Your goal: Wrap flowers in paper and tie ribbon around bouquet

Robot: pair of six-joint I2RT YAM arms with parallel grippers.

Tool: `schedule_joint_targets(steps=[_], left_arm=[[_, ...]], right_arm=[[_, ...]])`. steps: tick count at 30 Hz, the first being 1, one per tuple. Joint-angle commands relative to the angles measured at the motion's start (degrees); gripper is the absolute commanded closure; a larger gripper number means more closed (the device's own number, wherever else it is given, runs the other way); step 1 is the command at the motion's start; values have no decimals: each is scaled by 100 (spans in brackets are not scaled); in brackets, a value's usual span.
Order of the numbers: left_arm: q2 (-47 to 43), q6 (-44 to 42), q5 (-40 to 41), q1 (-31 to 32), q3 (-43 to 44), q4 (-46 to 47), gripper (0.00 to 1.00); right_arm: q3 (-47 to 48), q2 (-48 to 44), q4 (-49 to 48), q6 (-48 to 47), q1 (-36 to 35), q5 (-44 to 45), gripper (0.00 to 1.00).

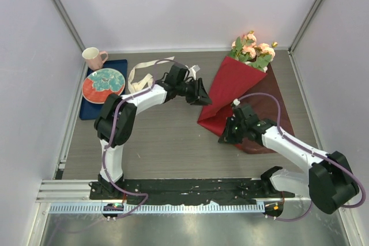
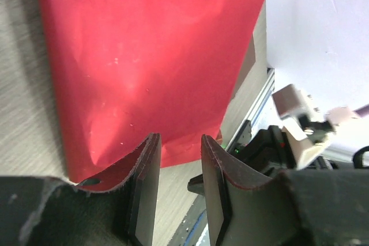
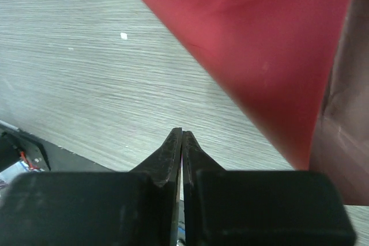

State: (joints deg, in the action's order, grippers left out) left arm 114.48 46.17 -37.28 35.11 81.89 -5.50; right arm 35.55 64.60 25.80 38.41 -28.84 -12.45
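Diagonally the bouquet [image 1: 233,93] was laid, blooms far-right, tip near-left; the left gripper [image 1: 203,97], half parted, empty, was seen beside its left edge, the right gripper [image 1: 226,137] closed empty by its tip.

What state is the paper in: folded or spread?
Folded. The paper lies as a cone over the stems, flowers sticking out its top end; a darker part lies flat beside.
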Motion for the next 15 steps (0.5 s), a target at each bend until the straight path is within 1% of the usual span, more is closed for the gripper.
schedule_joint_targets(steps=[1,3,4,7,15], left_arm=[[232,-22,-51,-31,213,48,63],[434,181,-174,-13,196,476,65],[514,312,-192,22,187,523,66],[716,384,-175,92,249,769,67],[778,735,-148,312,-41,1656,67]], right_arm=[[-232,193,-120,289,-43,286,95],[-277,159,-32,351,-34,593,97],[-294,150,-31,360,-25,864,97],[-286,202,-31,343,123,1200,97],[-127,694,-295,132,555,1139,98]])
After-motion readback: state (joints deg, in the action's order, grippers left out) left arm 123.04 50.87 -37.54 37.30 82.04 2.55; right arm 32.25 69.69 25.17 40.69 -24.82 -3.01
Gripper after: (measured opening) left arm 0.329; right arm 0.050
